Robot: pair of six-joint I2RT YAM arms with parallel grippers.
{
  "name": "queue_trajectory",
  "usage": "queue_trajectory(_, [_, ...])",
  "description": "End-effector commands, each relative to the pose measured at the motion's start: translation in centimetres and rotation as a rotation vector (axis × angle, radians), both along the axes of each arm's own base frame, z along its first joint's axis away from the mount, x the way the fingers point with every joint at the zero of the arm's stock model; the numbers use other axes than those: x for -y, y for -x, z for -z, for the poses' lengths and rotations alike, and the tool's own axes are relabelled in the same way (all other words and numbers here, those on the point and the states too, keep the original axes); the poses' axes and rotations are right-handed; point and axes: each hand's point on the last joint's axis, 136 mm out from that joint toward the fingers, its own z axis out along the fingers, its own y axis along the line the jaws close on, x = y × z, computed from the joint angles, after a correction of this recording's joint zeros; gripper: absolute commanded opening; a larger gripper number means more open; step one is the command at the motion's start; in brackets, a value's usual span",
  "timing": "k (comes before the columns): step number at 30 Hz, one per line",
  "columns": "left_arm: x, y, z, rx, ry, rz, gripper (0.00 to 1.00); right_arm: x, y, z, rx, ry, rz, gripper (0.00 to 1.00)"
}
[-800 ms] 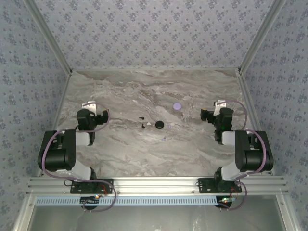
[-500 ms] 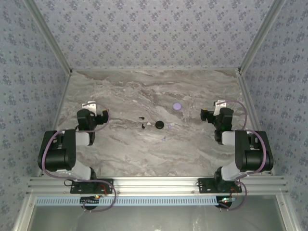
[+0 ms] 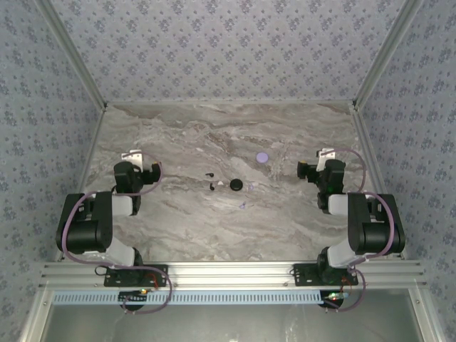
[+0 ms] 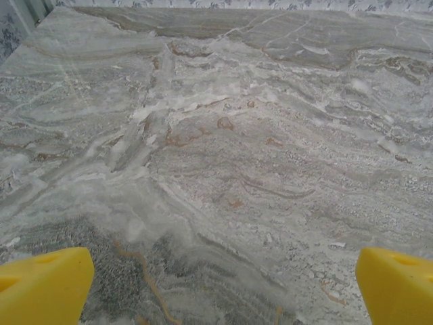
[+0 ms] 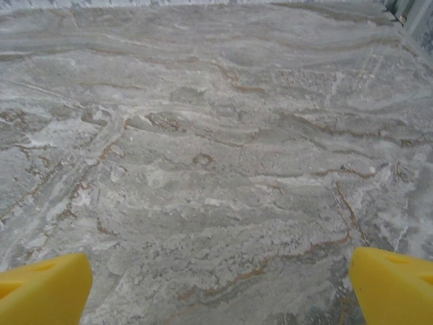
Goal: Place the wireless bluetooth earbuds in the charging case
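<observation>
Top external: earbuds two black specks mid-frame, just left of black disc
Left gripper: fingers spread wide, empty
Right gripper: spread wide, empty

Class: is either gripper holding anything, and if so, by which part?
Nothing is held. The left gripper and the right gripper are both open and empty.

1. Shows bulky black joint housings on the left arm, at 7 o'clock, with a pale grey link.
2. Repeats that build on the right arm, at 5 o'clock.
3. Carries looping mauve cables along both.
4. Caps the left gripper and right gripper with blunt yellow fingertips.
</observation>
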Motion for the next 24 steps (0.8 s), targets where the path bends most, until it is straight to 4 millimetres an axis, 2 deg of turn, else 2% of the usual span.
queue_trajectory(1, [-1.0, 0.0, -2.9, 0.059, -0.004, -0.072, 0.99, 1.1, -0.1, -1.8, 0.010, 0.008, 0.080, 1.00])
queue_trajectory(5, [-1.5, 0.9, -4.3, 0.015, 0.032, -0.120, 0.99, 2.1, 0.7, -3.0, -0.067, -0.049, 0.167, 1.00])
queue_trajectory(11, [0.6, 1.0, -6.0, -0.125, 0.170, -0.092, 0.99, -0.6, 0.7, -2.9, -0.281, -0.168, 0.099, 1.00])
queue_trajectory(15, [4.4, 0.7, -6.5, -0.227, 0.272, 0.019, 0.99, -2.9, 0.7, -2.5, -0.379, -0.257, 0.047, 1.00])
queue_trajectory(19, [8.8, 0.5, -6.4, -0.319, 0.277, 0.123, 0.99, -5.8, 0.9, -1.7, -0.458, -0.302, -0.046, 1.00])
queue_trajectory(22, [12.7, 0.0, -6.4, -0.369, 0.251, 0.213, 0.94, -7.7, 0.9, -0.8, -0.529, -0.295, -0.091, 0.98])
queue_trajectory(24, [15.1, -0.6, -6.6, -0.395, 0.230, 0.267, 0.90, -9.0, 0.7, -0.5, -0.565, -0.294, -0.127, 0.92])
